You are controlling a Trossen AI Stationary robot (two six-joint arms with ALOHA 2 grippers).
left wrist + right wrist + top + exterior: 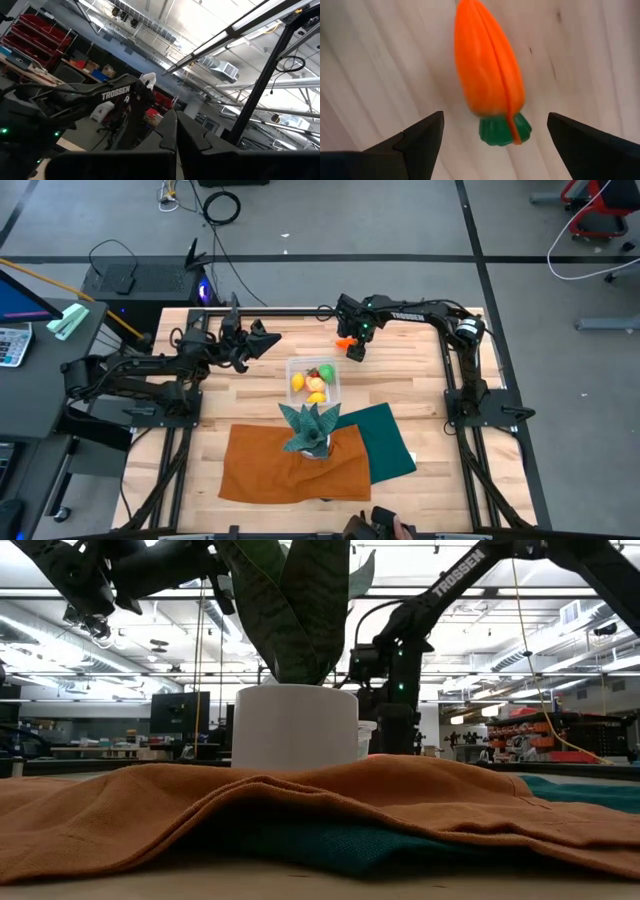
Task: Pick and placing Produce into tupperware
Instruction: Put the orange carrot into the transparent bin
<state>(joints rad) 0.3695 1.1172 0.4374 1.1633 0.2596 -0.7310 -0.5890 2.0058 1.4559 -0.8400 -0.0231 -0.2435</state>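
Orange carrot [489, 65] with green cap, rust-orange cloth [290, 465], teal cloth [388, 438]

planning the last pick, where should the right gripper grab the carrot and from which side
Probably across the thick orange body of the carrot, just ahead of its green cap, coming straight down from above. It lies flat on the bare wooden table with nothing beside it. The right gripper is already open above it with a finger on each long side, so closing would pinch the widest part instead of the tapering tip.
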